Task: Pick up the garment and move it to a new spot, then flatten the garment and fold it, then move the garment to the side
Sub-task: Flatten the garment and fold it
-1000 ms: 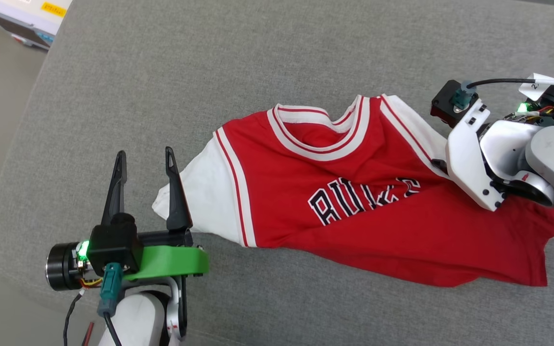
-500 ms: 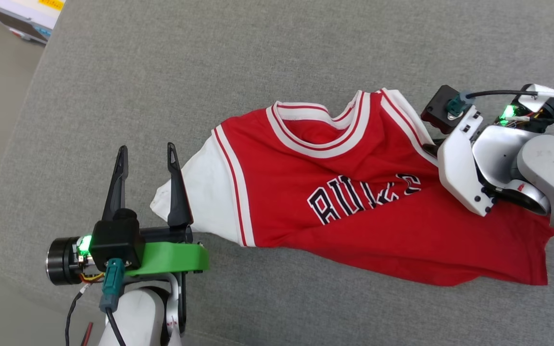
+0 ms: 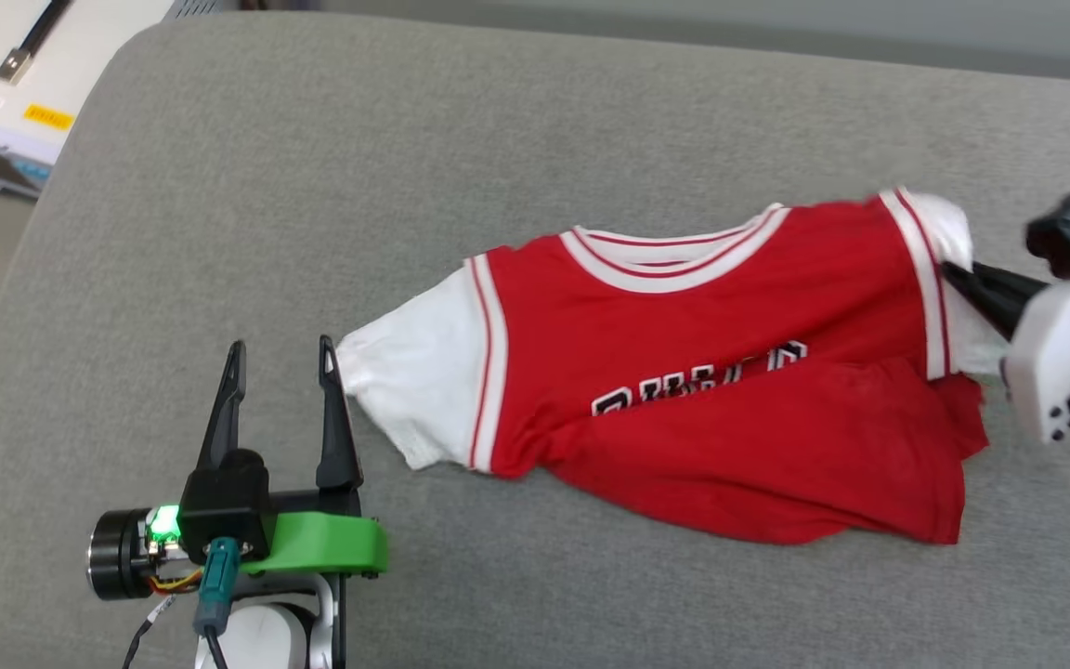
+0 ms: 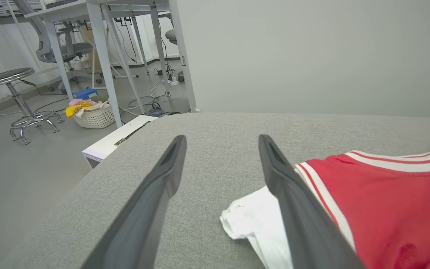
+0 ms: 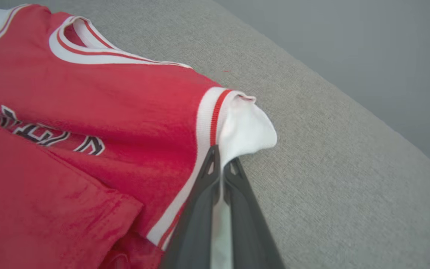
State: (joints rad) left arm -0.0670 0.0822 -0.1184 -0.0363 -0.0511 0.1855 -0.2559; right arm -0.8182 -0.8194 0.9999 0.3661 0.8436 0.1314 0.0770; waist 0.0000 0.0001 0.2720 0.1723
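The garment (image 3: 711, 372), a red jersey with white sleeves, lies rumpled on the grey cushioned surface (image 3: 498, 139), its lower half folded up over the black lettering. My right gripper (image 3: 951, 271) is shut on the garment's white right sleeve; the right wrist view shows the gripper (image 5: 222, 154) pinching white cloth beside the red-striped sleeve trim of the garment (image 5: 88, 112). My left gripper (image 3: 281, 348) stands open just left of the other white sleeve (image 3: 405, 376), nothing between its fingers. In the left wrist view that gripper (image 4: 220, 140) has the sleeve (image 4: 252, 224) behind its right finger.
A white case (image 3: 6, 84) sits off the surface's rounded far-left corner. Beyond it on the floor stand a basket of cloths (image 4: 92, 114), a stool (image 4: 9, 78) and white table legs (image 4: 103, 56). A grey wall (image 4: 312, 56) backs the surface.
My right gripper has shut on the right sleeve and drawn it rightward, stretching the garment out. The head camera has shifted. The left gripper stays open beside the left sleeve.
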